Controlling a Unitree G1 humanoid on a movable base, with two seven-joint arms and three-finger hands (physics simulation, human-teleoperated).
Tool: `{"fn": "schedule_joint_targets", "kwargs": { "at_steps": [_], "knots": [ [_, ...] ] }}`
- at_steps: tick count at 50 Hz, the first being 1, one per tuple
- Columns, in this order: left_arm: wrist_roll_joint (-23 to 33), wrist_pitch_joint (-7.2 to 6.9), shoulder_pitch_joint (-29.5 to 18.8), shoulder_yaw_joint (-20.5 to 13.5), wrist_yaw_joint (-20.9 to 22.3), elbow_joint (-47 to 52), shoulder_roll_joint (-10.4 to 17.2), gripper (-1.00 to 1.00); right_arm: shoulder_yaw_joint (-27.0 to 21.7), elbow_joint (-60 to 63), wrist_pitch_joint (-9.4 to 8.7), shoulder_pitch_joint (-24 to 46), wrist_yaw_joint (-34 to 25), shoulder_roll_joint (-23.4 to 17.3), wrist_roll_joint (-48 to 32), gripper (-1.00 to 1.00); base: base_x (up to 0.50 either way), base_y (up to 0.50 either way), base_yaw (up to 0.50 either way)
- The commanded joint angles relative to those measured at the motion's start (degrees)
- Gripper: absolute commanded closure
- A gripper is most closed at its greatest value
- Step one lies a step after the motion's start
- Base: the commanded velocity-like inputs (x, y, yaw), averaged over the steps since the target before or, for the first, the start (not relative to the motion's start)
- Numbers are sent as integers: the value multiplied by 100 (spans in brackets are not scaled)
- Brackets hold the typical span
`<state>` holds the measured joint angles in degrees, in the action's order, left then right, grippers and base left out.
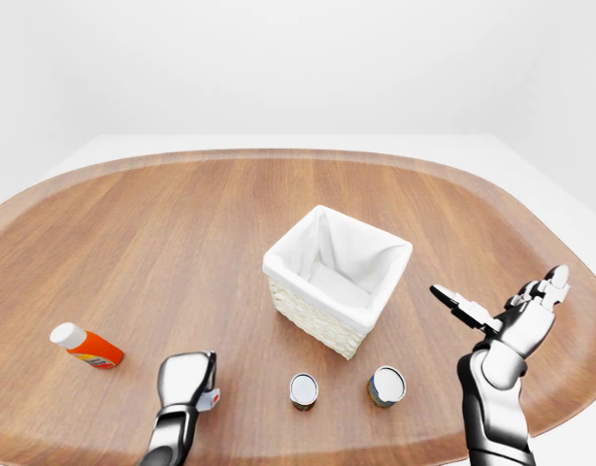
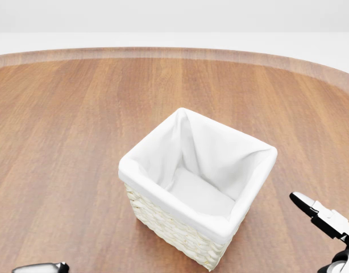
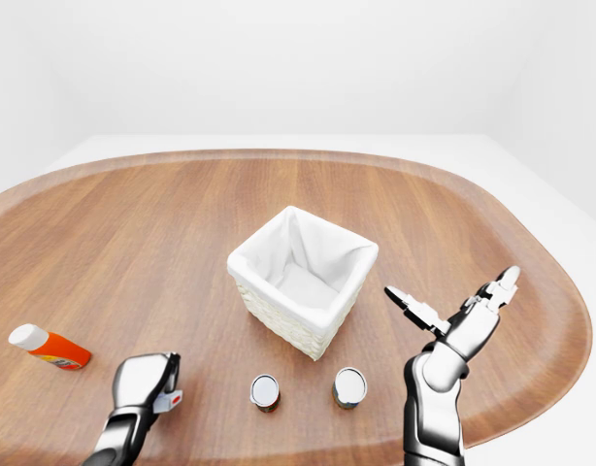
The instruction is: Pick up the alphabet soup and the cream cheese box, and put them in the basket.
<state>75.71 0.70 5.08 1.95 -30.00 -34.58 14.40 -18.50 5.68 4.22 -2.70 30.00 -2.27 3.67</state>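
The white-lined wicker basket (image 1: 337, 277) stands mid-table, nothing inside it. Two cans stand below it in the left-eye view, one (image 1: 303, 390) on the left and one (image 1: 385, 385) on the right; I cannot tell which is the alphabet soup. My left hand (image 1: 186, 379) hangs low over the table at bottom left with fingers curled down. A small white and red piece (image 1: 211, 397) shows at its right side, too hidden to name. No cream cheese box shows plainly. My right hand (image 1: 500, 293) is raised right of the basket, open, fingers spread and holding nothing.
An orange bottle with a white cap (image 1: 86, 345) lies at the far left of the oval wooden table (image 1: 162, 223). The table's rim curves close behind my right hand. In the head view only the basket (image 2: 197, 182) and my right thumb (image 2: 302, 200) show well.
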Motion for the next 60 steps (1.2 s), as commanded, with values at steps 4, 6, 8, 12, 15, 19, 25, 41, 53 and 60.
{"fn": "schedule_joint_targets", "kwargs": {
  "at_steps": [4,6,8,12,15,19,25,41,53,60],
  "knots": [
    [336,-407,122,145,0,1259,-267,100,5,-60,37,10,0,-9,6,-100,0,0,0],
    [363,-475,175,85,0,1486,-325,100,9,-6,-19,0,0,-7,6,-100,0,0,0],
    [412,-358,185,128,0,1678,-323,100,5,28,-40,-12,0,-1,7,-100,0,0,0],
    [563,-384,206,177,0,2064,-434,100,-5,33,-40,-19,0,4,14,-100,0,0,0],
    [572,-351,204,171,0,2286,-485,100,-10,-26,-7,1,0,-5,20,-100,0,0,0],
    [545,-322,104,153,44,2440,-537,100,-11,26,-70,0,0,-6,25,-100,0,0,0],
    [661,-352,-59,187,367,2633,-585,100,-15,0,-68,12,0,-9,33,-100,0,0,0],
    [1289,-570,-186,281,1520,4047,-826,100,-15,26,-104,9,0,-12,63,-100,0,0,0],
    [1724,-570,-308,384,2609,5399,-1045,100,-6,-10,-75,21,0,-13,53,-100,0,0,0],
    [1802,-570,-853,357,3123,5486,-1155,100,-12,18,-81,1,0,-8,57,-100,0,0,0]
  ]
}}
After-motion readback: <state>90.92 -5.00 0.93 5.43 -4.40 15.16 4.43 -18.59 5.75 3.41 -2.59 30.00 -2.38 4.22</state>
